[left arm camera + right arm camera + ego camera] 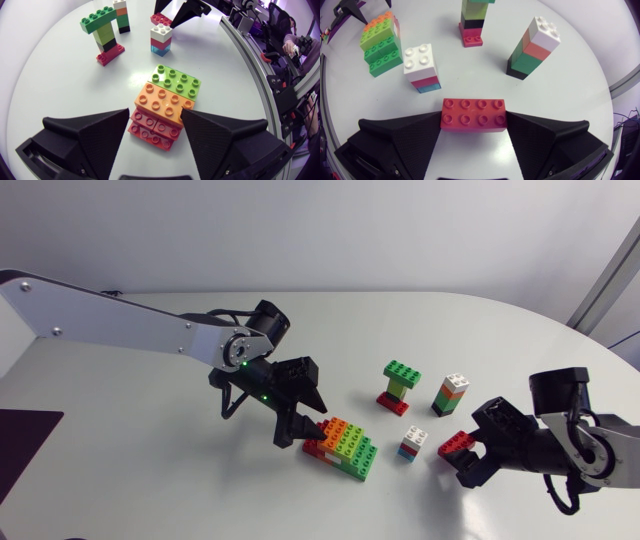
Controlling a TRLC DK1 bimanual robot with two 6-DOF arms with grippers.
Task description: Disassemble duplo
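My left hand [155, 111] is spread astride the red end of the stepped red-orange-green duplo stack [170, 92] on the tabletop [60, 90], my right hand [474, 113] pinches a loose red brick [472, 121], so a one-handed pull may just drag or tip the whole stack.

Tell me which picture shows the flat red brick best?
The right wrist view: the red brick sits close, all eight studs showing, in the right gripper. The head view shows it small. The left wrist view shows just a far-off bit.
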